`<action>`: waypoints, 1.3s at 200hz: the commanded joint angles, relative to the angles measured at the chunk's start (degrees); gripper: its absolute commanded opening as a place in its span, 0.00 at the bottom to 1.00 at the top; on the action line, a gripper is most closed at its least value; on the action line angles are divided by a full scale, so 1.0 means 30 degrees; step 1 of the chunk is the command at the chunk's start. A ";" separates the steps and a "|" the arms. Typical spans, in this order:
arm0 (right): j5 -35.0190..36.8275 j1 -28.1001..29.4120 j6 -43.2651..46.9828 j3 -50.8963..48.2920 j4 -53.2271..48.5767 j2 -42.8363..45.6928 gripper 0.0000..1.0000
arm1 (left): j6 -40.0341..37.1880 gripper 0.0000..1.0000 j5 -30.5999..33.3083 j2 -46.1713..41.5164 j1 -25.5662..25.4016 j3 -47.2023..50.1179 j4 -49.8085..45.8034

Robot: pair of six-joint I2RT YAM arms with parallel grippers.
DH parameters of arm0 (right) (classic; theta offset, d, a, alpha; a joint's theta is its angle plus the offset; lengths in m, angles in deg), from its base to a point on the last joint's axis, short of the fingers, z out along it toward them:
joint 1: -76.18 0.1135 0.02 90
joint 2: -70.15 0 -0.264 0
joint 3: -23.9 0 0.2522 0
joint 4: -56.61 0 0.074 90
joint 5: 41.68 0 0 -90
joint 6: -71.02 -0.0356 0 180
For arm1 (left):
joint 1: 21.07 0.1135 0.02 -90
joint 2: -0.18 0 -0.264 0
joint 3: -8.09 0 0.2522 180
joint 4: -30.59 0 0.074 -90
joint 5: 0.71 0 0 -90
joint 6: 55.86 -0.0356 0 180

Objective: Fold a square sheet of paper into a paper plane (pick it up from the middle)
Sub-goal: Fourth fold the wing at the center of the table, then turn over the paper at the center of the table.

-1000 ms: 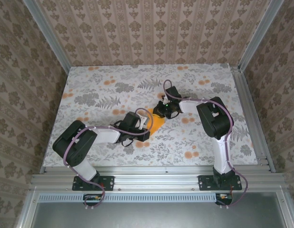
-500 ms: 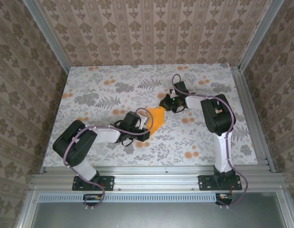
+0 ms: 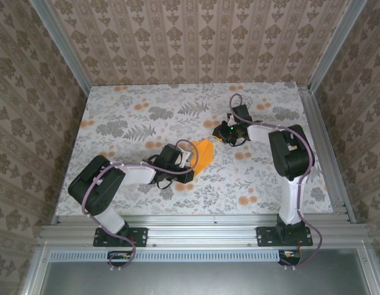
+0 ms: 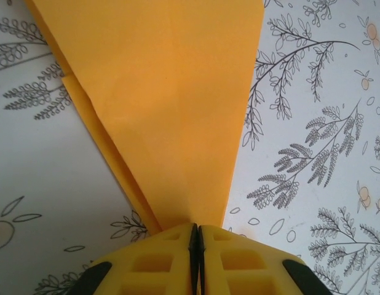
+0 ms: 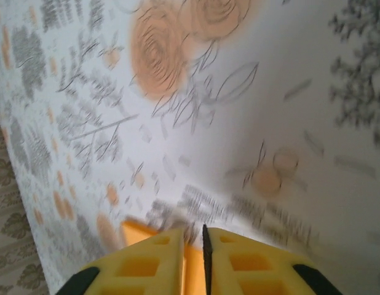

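Observation:
The orange sheet of paper [image 3: 204,153] lies mid-table, folded into a tapering wedge with layered edges. In the left wrist view the paper [image 4: 171,110] widens away from me, and its narrow end is pinched in my left gripper [image 4: 197,228], whose yellow jaws are pressed together. From above, the left gripper [image 3: 190,163] sits at the paper's near-left end. My right gripper [image 3: 219,135] hovers just beyond the paper's far tip, apart from it. In the blurred right wrist view a narrow gap shows in the right gripper [image 5: 193,236], with the paper [image 5: 136,235] below and behind the fingers.
The table [image 3: 128,123] carries a grey floral cloth with small orange printed blotches. Patterned walls close in the back and both sides, and an aluminium rail [image 3: 319,141] runs along the right edge. Both arm bases sit at the near edge.
My right gripper has moved back and to the right, off the paper's far end, and its jaws have parted a little. The paper's far end now lies uncovered. The left gripper has stayed put.

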 commanded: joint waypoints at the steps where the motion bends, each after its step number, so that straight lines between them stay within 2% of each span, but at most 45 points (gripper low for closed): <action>1: -0.0746 0.0739 0.0284 -0.1420 -0.0049 0.2188 0.23 | -0.0139 0.15 -0.0431 0.0411 -0.0107 0.0230 -0.3925; 50: -0.0751 0.2043 -0.0793 -0.4347 0.0821 0.3790 0.30 | 0.0108 0.22 -0.0395 -0.1143 -0.0103 -0.1743 -0.4593; 96: -0.0660 0.2943 -0.1196 -0.5016 0.1368 0.3466 0.36 | -0.0164 0.29 -0.0028 -0.2102 0.0103 -0.2999 -0.5533; 149: -0.0481 0.3502 -0.1513 -0.4821 0.1714 0.2946 0.39 | -0.0738 0.33 0.0006 -0.0500 0.1180 -0.4001 -0.5147; 207: -0.0275 0.3912 -0.1695 -0.4658 0.1761 0.2498 0.41 | -0.0344 0.39 -0.1446 0.1250 0.1957 -0.4675 -0.3458; 260: -0.0243 0.3898 -0.1687 -0.4777 0.1811 0.2616 0.41 | -0.0413 0.38 -0.2081 0.2148 0.2368 -0.5081 -0.3481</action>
